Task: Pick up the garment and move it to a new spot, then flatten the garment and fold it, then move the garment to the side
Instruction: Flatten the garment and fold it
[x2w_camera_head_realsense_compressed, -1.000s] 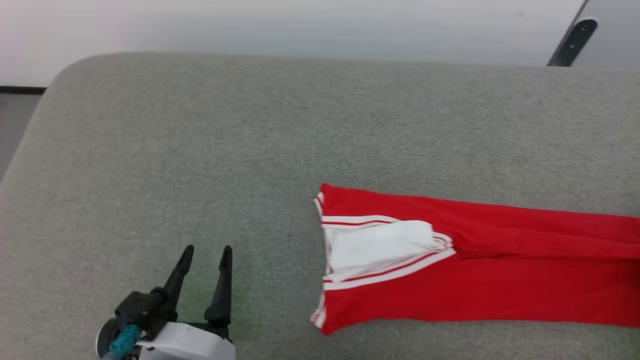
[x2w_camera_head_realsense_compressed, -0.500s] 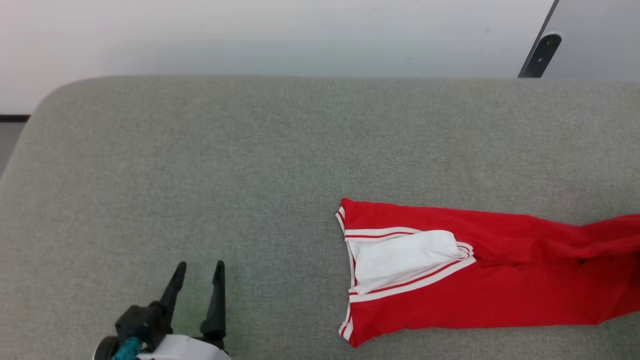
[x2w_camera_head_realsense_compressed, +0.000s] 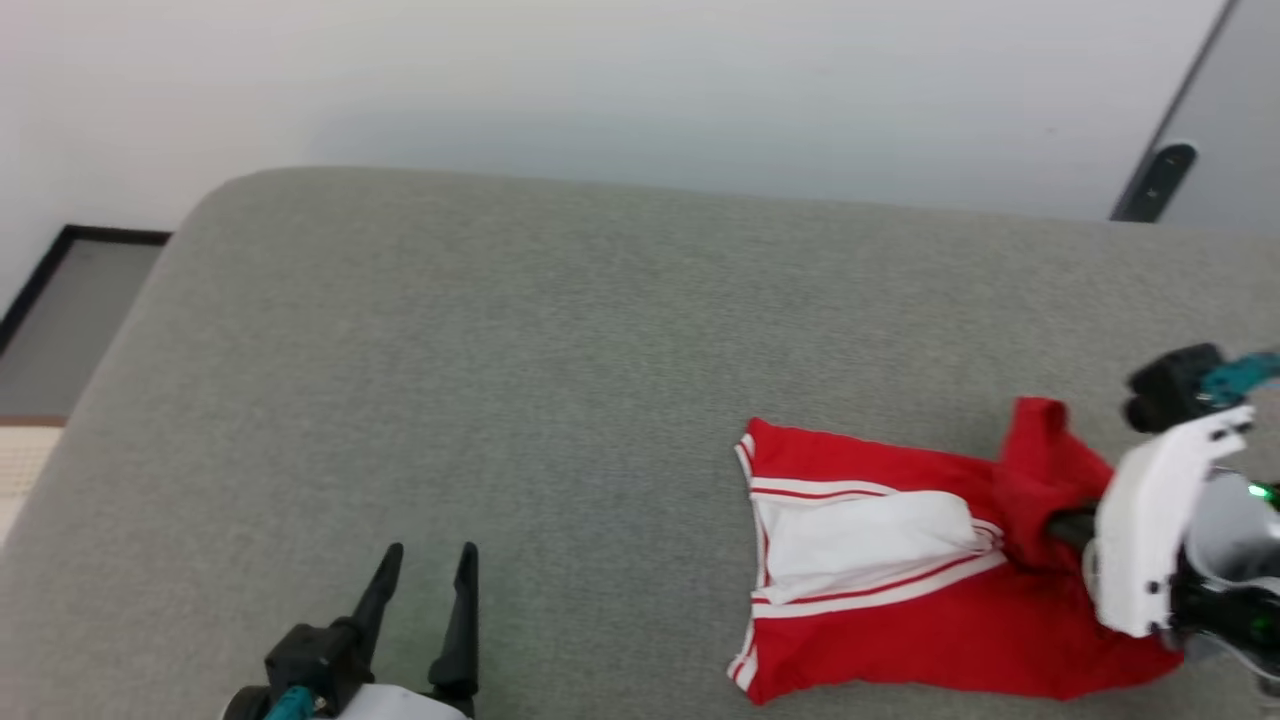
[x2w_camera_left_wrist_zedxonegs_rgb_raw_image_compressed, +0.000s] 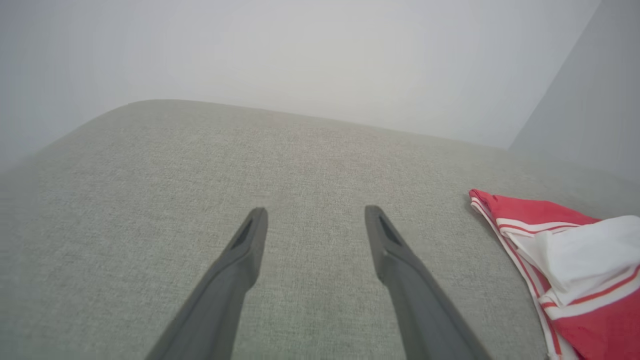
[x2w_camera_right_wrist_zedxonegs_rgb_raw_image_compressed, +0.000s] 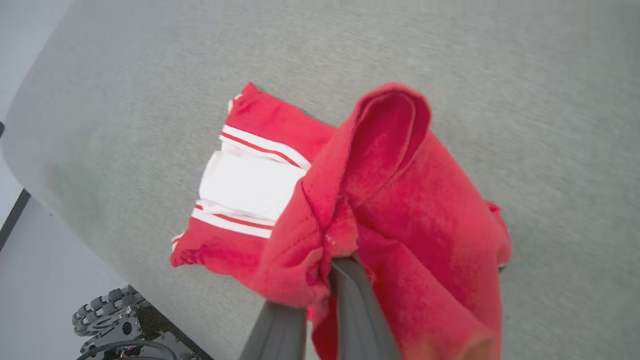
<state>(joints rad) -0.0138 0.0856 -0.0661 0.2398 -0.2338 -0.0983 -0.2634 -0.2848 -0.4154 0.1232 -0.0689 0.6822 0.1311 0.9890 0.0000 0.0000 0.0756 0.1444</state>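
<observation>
The garment (x2w_camera_head_realsense_compressed: 900, 610) is a red shirt with a white sleeve and striped trim, lying on the grey cushioned surface (x2w_camera_head_realsense_compressed: 500, 380) at the right. Its right end is bunched and lifted. My right gripper (x2w_camera_right_wrist_zedxonegs_rgb_raw_image_compressed: 332, 262) is shut on that bunched red cloth, and the garment (x2w_camera_right_wrist_zedxonegs_rgb_raw_image_compressed: 385, 200) drapes over its fingers while the sleeve end rests on the surface. In the head view the right wrist (x2w_camera_head_realsense_compressed: 1150, 520) stands over the garment's right end. My left gripper (x2w_camera_head_realsense_compressed: 428, 575) is open and empty at the lower left, well apart from the garment (x2w_camera_left_wrist_zedxonegs_rgb_raw_image_compressed: 570, 255).
The grey surface ends in a rounded corner at the far left (x2w_camera_head_realsense_compressed: 215, 200), with floor (x2w_camera_head_realsense_compressed: 70, 320) beyond it. A pale wall (x2w_camera_head_realsense_compressed: 600, 90) runs behind. Part of the robot's wheeled base (x2w_camera_right_wrist_zedxonegs_rgb_raw_image_compressed: 115, 325) sits below the near edge.
The camera has shifted. The garment's right end, stretched out flat one second ago, is now gathered and raised leftward in my right gripper. The left gripper stays open in place.
</observation>
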